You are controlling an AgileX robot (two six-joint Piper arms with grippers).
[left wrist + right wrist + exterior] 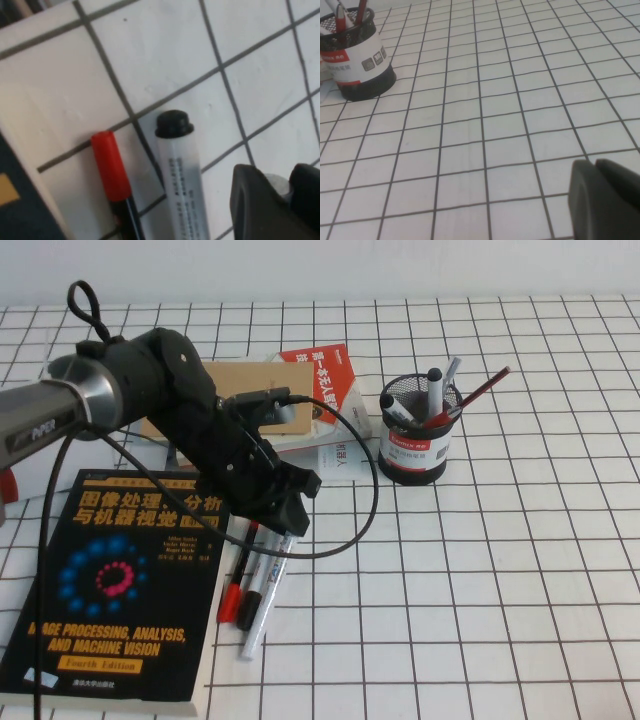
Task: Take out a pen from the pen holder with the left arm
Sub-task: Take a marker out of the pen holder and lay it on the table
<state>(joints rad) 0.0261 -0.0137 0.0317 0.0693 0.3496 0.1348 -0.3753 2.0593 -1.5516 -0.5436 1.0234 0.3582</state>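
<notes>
Locate black textbook [120,580] nearest; beside it, left gripper [285,525] clenched on white pen [262,605] lying on surface [450,590]; right gripper [607,200] low over surface, state indiscernible.

A black image-processing textbook [120,590] lies at the near left of the white gridded surface [480,590]. Farther back, a red-and-white book [335,375] sits beside a brown one [240,378].

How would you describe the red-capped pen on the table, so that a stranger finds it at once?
Start at the big black book on the table's left. Loose pens lie along its right edge, under the left pincer; the right pincer hangs apart, over bare table. The pen nearest the book is it: only its cap is red.
</notes>
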